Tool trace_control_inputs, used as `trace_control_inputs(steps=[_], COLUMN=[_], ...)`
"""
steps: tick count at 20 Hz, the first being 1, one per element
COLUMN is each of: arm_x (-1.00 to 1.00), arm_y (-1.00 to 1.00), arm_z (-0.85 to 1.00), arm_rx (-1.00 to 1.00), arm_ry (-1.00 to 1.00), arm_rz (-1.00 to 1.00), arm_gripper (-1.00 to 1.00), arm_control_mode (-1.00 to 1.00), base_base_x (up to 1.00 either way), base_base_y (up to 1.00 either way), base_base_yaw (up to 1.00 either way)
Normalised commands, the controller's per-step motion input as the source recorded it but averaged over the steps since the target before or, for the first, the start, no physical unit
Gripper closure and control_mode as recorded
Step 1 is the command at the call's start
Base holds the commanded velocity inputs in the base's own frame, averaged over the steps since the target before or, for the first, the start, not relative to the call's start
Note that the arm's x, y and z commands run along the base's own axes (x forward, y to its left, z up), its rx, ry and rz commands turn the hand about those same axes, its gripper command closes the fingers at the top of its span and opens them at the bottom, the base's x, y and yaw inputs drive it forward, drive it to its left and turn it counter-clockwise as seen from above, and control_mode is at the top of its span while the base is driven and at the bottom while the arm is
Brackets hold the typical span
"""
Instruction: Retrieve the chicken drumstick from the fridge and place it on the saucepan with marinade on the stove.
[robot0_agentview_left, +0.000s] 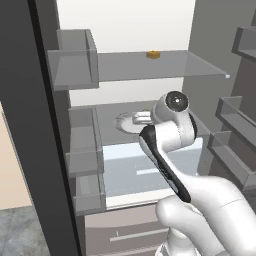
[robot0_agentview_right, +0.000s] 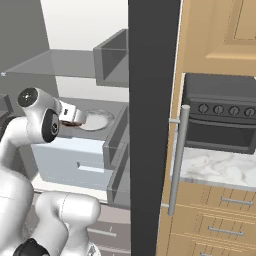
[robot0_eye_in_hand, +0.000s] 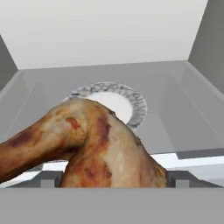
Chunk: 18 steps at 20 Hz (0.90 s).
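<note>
The chicken drumstick (robot0_eye_in_hand: 100, 144), tan-brown and lumpy, sits close up in the hand view, spanning the gap between my fingertips. My gripper (robot0_eye_in_hand: 114, 180) is shut on it, in front of the white patterned plate (robot0_eye_in_hand: 127, 98) on the fridge's middle shelf (robot0_eye_in_hand: 183, 87). From the right base view the gripper (robot0_agentview_right: 75, 118) holds the brown drumstick (robot0_agentview_right: 75, 123) at the plate's (robot0_agentview_right: 100, 120) near edge. From the left, my hand (robot0_agentview_left: 139, 119) reaches over the plate (robot0_agentview_left: 124, 123) inside the open fridge (robot0_agentview_left: 150, 67). The saucepan, marinade and stove are out of view.
A small tan block (robot0_agentview_left: 153, 54) lies on the upper glass shelf. Door bins (robot0_agentview_left: 75, 65) line the open left door, and more bins (robot0_agentview_left: 235, 125) stand on the right. The dark door edge (robot0_agentview_right: 152, 100) with its bar handle (robot0_agentview_right: 177, 160) stands beside a marble counter (robot0_agentview_right: 220, 170) and a knobbed appliance (robot0_agentview_right: 220, 112).
</note>
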Motion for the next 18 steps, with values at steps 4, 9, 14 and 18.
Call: trace_control_inputs(steps=[4, 9, 14, 18], arm_x=[-1.0, -1.0, -0.96, -0.86], arm_y=[-0.05, -0.17, -0.21, -0.03], arm_z=[0.0, 0.12, 0.32, 0.38], arm_rx=[0.0, 0.0, 0.0, 0.0], arm_ry=[-0.04, -0.05, -0.07, -0.02], arm_rz=[0.0, 0.0, 0.02, 0.08], arm_gripper=[1.0, 1.0, 1.0, 1.0], arm_control_mode=[-1.0, -1.0, -1.0, -1.0], base_base_x=[0.0, 0.0, 0.0, 0.0], base_base_y=[0.0, 0.0, 0.0, 0.0], base_base_yaw=[0.0, 0.0, 0.0, 0.0])
